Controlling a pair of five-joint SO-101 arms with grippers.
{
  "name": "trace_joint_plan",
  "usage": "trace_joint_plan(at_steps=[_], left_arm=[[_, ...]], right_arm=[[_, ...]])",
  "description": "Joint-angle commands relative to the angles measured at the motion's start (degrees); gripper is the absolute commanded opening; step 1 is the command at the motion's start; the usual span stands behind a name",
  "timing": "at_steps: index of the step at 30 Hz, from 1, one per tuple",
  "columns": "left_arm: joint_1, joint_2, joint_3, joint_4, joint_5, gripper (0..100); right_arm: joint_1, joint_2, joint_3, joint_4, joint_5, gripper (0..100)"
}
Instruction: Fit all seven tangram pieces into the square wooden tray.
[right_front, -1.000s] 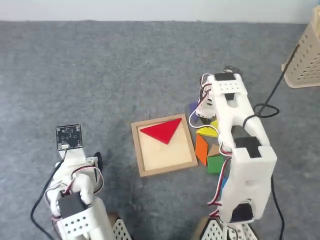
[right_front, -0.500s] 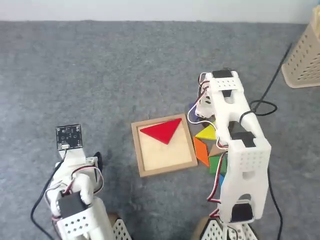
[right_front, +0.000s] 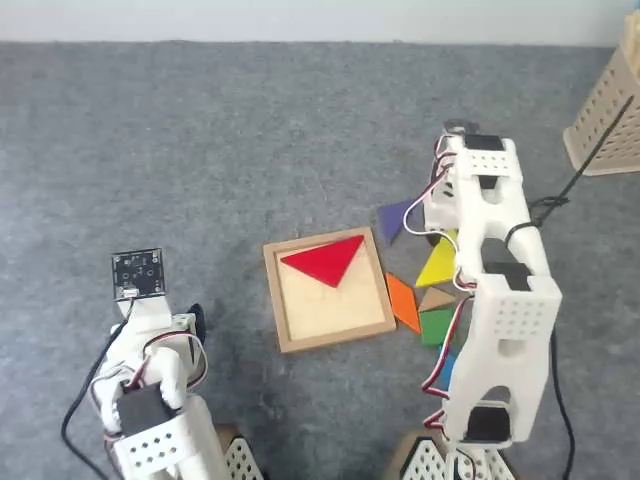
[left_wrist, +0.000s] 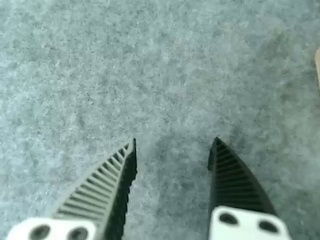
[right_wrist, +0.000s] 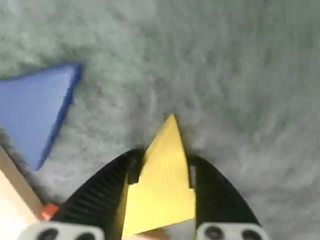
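The right gripper (right_wrist: 162, 158) is pinching the yellow triangle (right_wrist: 162, 187) tight, and a level lift should clear the wooden tray's (right_front: 272, 300) rim.

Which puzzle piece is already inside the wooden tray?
The red triangle: it alone lies inside the tray. The orange piece, green piece, blue piece and yellow piece are all outside it.

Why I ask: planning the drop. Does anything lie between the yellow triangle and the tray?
The orange piece lies beside the tray's right rim, between the tray and the yellow triangle in the right gripper; a lifted carry would likely clear it.
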Motion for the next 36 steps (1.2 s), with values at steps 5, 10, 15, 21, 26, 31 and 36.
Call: trace_joint_plan(at_steps=[5, 10, 15, 21, 26, 31, 36], left_arm=[[0.35, -0.7, -0.31, 0.18, 0.53, 23], [0.35, -0.7, -0.31, 0.18, 0.53, 23], [0.35, -0.7, -0.31, 0.18, 0.53, 23], [0.35, -0.7, -0.31, 0.18, 0.53, 23], [0.35, -0.7, -0.31, 0.18, 0.53, 23], [0.35, -0.7, -0.31, 0.18, 0.53, 23], [0.35, -0.7, -0.31, 0.18, 0.53, 23]], right_arm=[[0.04, -1.71, -8.62, -0.84, 12.48, 8.1], [0.31, -9.36, -8.79, 2.95, 12.57, 15.4], [-0.66, -17.8, -3.78, 6.02, 9.85, 17.7], [-2.15, -27.74, 19.78, -5.49, -7.3, 18.1], [-2.59, -29.67, 32.26, -13.41, -13.36, 23.6], [-2.24, -29.58, 33.49, -13.76, -16.62, 31.3], [-3.38, -29.49, 34.64, -16.13, -16.79, 31.2]])
